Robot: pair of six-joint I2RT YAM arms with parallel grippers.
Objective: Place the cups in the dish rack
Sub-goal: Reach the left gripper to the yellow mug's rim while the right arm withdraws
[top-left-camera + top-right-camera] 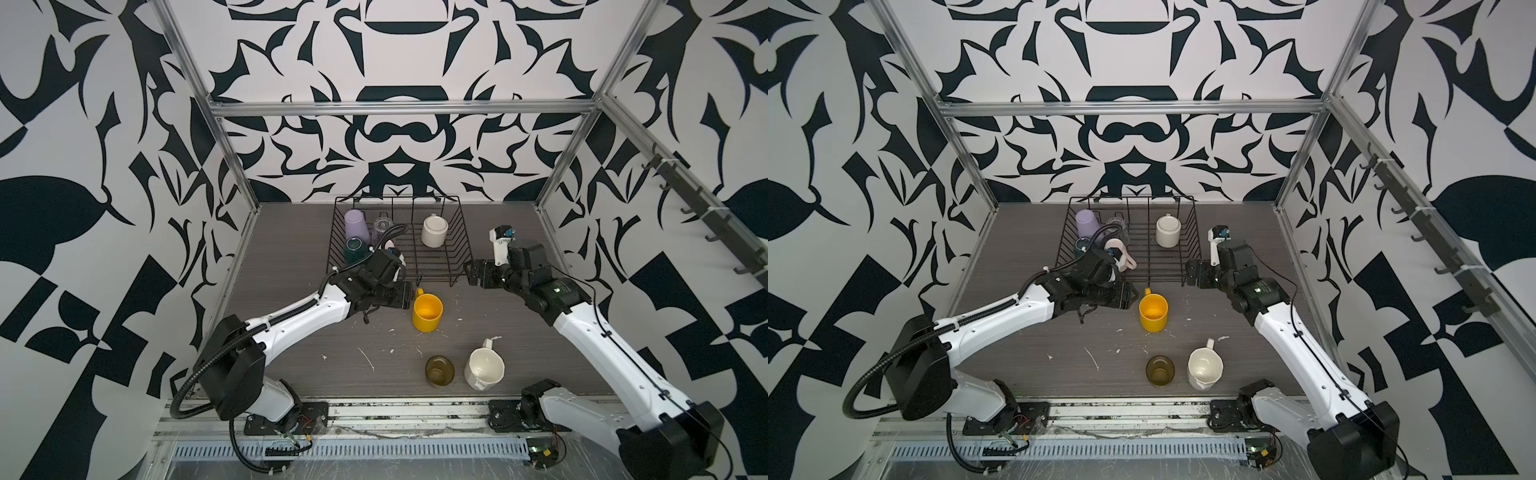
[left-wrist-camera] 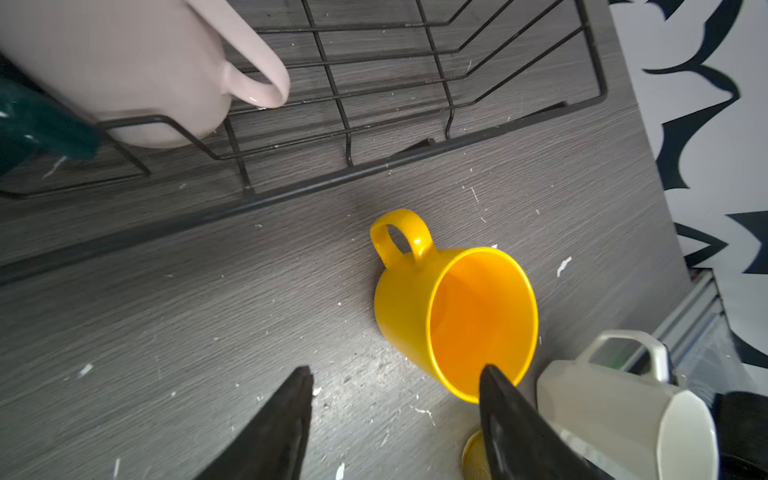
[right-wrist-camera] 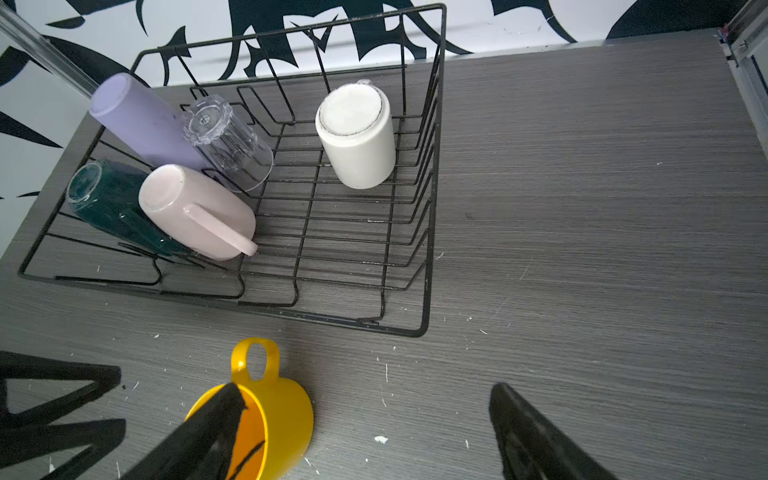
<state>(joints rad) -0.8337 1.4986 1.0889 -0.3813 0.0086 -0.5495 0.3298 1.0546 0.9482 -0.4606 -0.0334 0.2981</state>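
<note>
dish rack (image 3: 432, 208): five cups (image 3: 357, 137) bottom-up, likely to drain
yellow mug (image 1: 427, 312): upright on table (image 1: 353, 374), unloaded
left pincer (image 2: 397, 370): parted, empty, at mug
right pincer (image 3: 368, 387): wide, empty

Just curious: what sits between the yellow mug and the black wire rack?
Only bare, scuffed tabletop separates the yellow mug from the dish rack, clearest in the right wrist view.

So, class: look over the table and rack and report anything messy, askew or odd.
White flecks litter the table near the yellow mug, like chips or debris. In the dish rack, four cups lean crowded together at its left end; the cream mug stands inverted, alone.
</note>
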